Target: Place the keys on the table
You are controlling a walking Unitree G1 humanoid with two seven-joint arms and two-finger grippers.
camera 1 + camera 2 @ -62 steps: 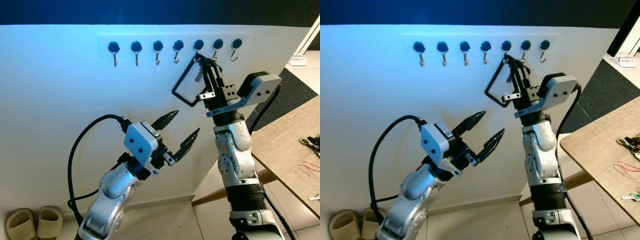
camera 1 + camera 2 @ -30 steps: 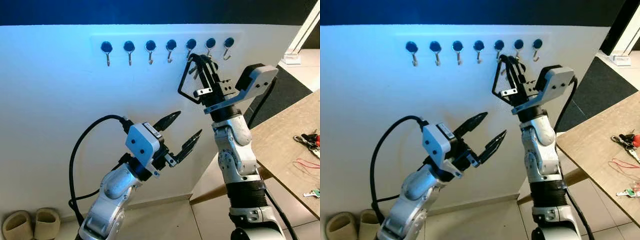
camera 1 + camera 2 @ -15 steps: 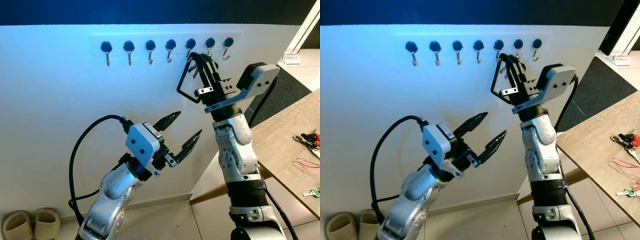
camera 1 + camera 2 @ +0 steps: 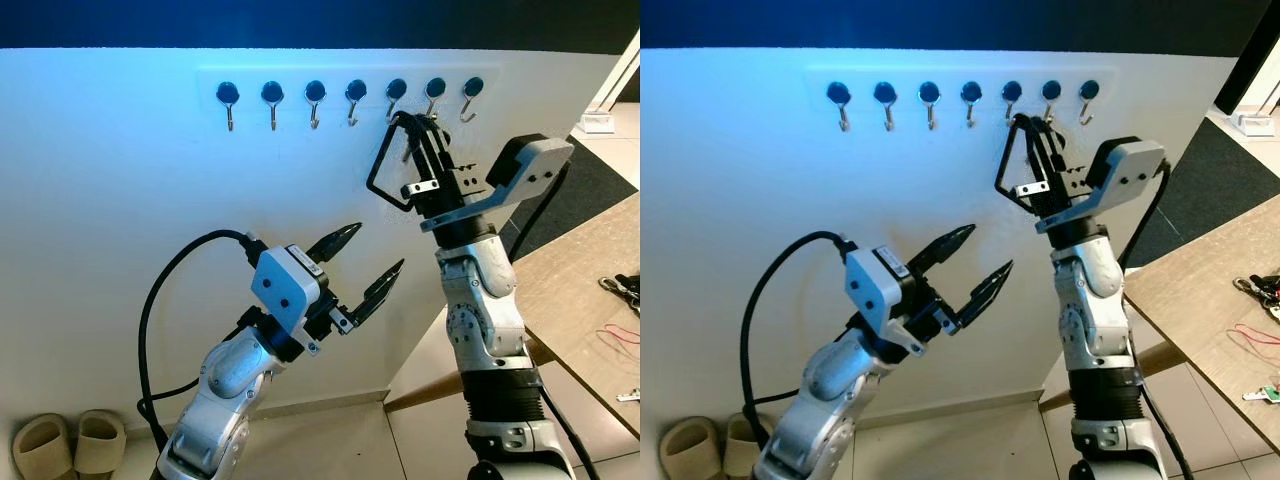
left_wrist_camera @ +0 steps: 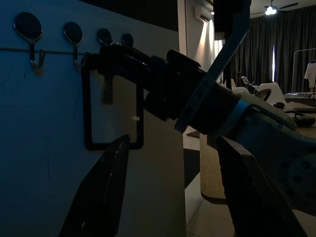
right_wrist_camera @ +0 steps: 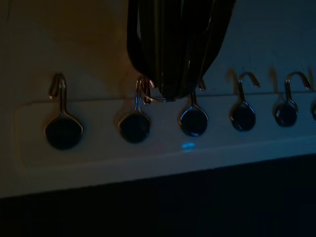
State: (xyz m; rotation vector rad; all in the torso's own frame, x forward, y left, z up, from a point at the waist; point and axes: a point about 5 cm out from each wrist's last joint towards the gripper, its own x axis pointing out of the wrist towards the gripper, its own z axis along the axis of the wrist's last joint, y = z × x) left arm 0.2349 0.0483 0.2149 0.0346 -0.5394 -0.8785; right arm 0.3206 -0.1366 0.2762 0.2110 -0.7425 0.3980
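Right gripper (image 4: 418,128) is reaching up at the hook rail (image 4: 350,92), fingers pinched narrow on what looks like the key ring (image 6: 158,96), right under the second and third hooks from the robot's right end; in the right wrist view the fingertips are sitting closed together over a thin metal ring beside a hook (image 6: 139,98), so I'm judging it shut on the keys, though the keys themselves are too small and dark to make out well. A black strap loop (image 4: 390,165) is hanging off the same grip, swinging out to the left of the fingers. Left gripper (image 4: 367,262) is hovering lower down in front of the wall (image 4: 120,220), fingers spread wide, holding nothing. Step in hand, as I read it: lifting the ring clear of the hook. To do it well, keep the pinch firm, raise up first so the ring is clearing the hook's curled tip, then pull away from the wall, not straight down or sideways, or the ring or strap could be snagging a neighbouring hook. Then swing right toward the table (image 4: 580,290), which is standing well apart on the right with some other keys (image 4: 622,288) and small bits on it. Slippers (image 4: 70,445) are lying on the floor by the wall.
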